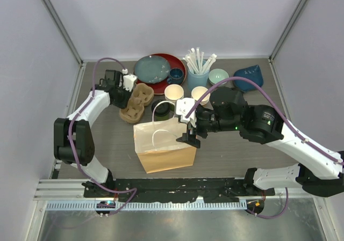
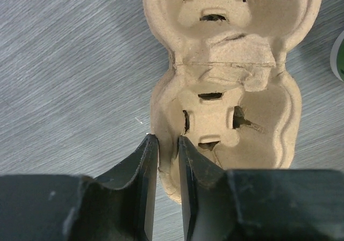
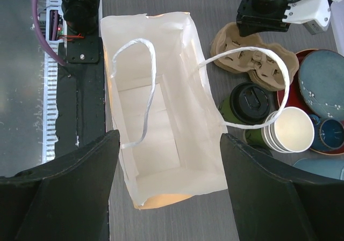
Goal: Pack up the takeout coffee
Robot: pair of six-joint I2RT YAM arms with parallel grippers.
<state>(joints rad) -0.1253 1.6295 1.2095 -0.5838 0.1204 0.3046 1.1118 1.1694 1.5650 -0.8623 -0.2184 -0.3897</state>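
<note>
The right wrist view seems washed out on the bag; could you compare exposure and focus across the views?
Right wrist: the paper bag blows out to white, the fingers are dark and soft. Left wrist: the cup carrier is sharp, evenly lit. Top external: even light, bag reads tan.

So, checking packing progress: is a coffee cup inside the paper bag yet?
No, the paper bag shows a bare inside, and the lidded green cup stands outside beside it.
</note>
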